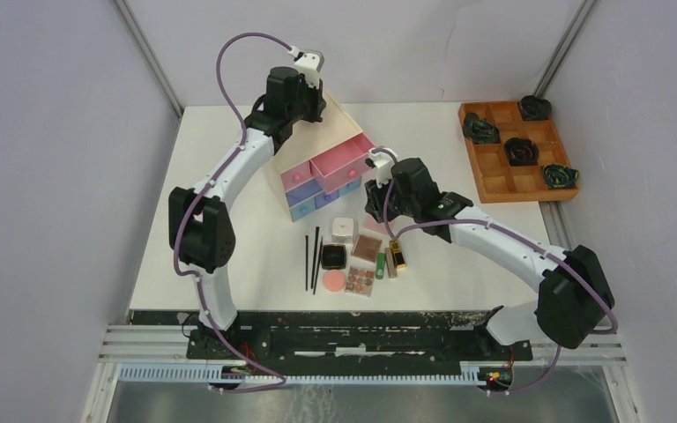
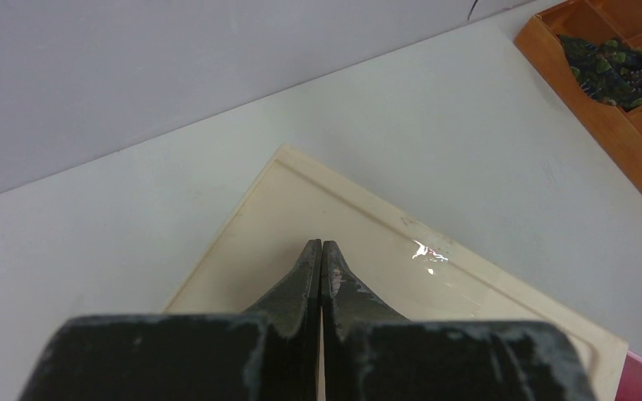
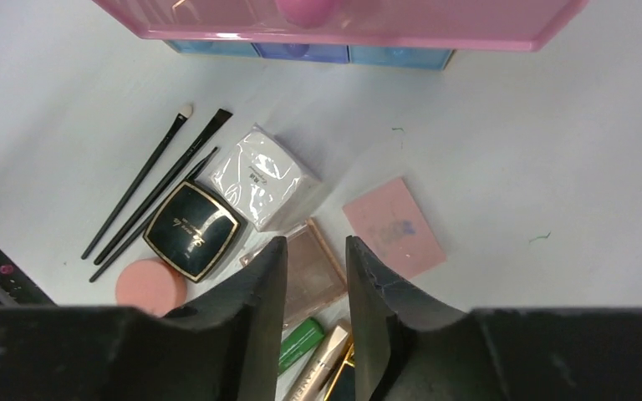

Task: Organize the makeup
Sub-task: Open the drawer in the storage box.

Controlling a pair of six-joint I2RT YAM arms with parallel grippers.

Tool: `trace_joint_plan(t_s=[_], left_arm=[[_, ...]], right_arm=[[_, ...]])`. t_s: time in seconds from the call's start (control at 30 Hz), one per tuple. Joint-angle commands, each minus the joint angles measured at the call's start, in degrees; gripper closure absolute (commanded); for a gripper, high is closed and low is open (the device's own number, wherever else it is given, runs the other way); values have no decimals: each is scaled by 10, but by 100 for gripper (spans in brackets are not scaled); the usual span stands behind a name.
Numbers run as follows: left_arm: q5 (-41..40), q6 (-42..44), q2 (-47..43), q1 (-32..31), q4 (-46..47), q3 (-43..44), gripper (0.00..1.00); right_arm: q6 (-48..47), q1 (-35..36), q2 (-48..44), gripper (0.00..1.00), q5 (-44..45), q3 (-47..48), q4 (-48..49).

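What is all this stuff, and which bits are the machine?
chest: one, pale with pink and blue drawers, centre
grid tray: one, orange-brown, far right
coils: four, dark, in tray
brushes: three, black, left of cluster
box: one, white, nearest chest
card: one, pink, right of box
compact: one, black, beside brushes
pad: one, pink, beside compact
palettes: two, brown, middle
tubes: two, green and gold, right end
left gripper: one, black, shut, over chest
right gripper: one, black, open, empty, over palettes
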Motion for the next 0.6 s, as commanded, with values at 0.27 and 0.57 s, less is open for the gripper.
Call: trace_joint_plan(t_s=[0.27,0.57], left_arm=[[-19,10,121,6,-307,-80,97],[-20,11,116,6,-303,-85,97]], right_arm=[[-22,6,32,50,14,131,-25],[-26,10,87,48,3,170,-16]])
